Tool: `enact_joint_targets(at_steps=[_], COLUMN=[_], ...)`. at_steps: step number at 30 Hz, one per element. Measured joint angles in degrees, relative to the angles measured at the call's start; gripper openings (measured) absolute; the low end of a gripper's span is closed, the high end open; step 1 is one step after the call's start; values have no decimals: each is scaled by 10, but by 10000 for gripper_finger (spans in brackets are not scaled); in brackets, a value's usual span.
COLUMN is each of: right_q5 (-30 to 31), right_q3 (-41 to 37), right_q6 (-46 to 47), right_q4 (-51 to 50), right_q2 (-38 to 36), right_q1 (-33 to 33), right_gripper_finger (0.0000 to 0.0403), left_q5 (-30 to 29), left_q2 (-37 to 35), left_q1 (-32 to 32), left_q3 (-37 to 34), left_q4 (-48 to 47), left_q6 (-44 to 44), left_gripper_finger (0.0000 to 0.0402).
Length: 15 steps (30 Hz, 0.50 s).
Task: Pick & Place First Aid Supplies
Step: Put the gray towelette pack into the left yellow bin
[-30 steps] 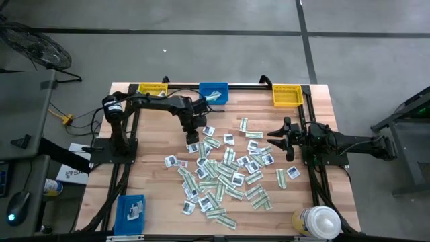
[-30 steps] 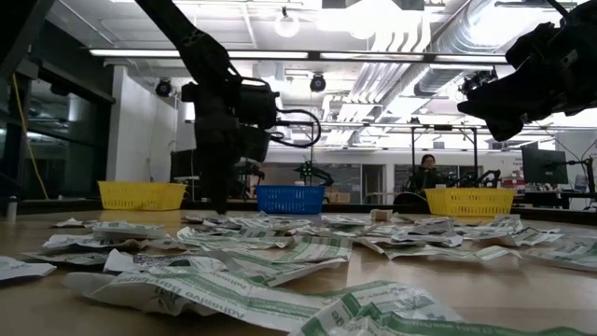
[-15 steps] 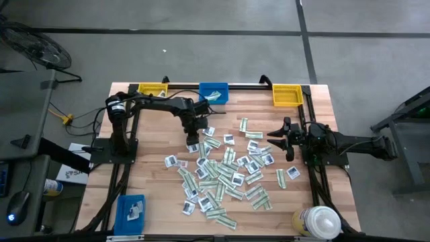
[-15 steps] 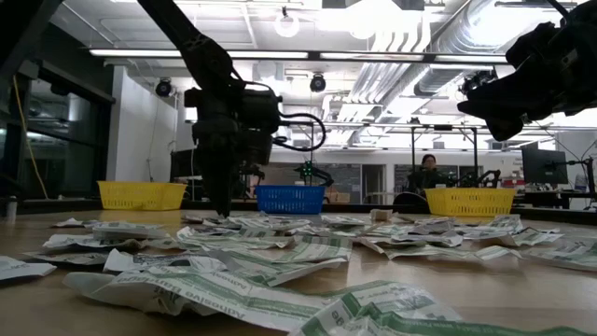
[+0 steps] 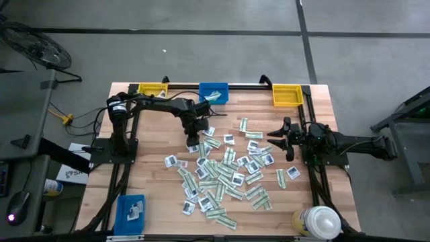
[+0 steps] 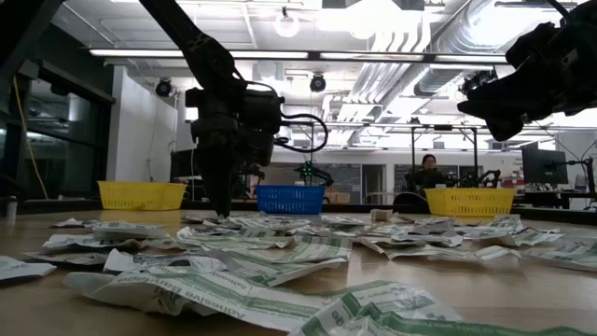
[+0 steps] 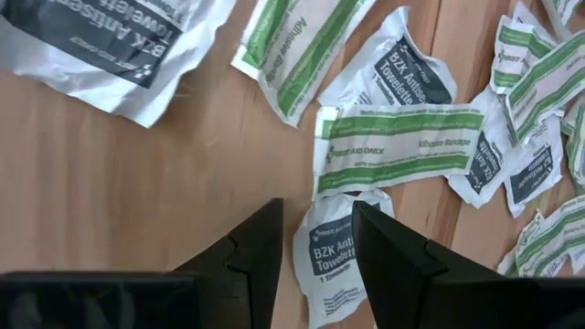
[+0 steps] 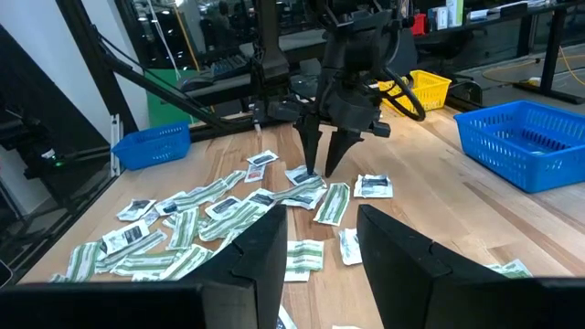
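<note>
Wooden counter (image 5: 154, 185) crowded with overlapping packets (image 5: 225, 176) — left gripper (image 7: 315, 239), open, straddles a white towelette packet (image 7: 331, 260) under a green strip (image 7: 402, 135) — could snag both; right gripper (image 5: 277, 140) open, waiting aside.

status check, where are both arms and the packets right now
Left end effector open, low over a white towelette packet at the pile's edge. Right end effector open, hanging clear of the table. Packets scattered mid-table, nothing gripped, nothing blocking.
</note>
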Motion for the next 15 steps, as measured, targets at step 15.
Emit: enact_joint_targets(at_steps=[15], right_q5=[0], right_q3=[0], right_q6=[0], right_q4=[0], right_q2=[0], right_q1=[0], right_gripper_finger=[129], left_q5=[-18], left_q2=[2], left_q1=[-8], left_q3=[-2], left_q4=[-26], left_q6=[-1], left_gripper_finger=[69])
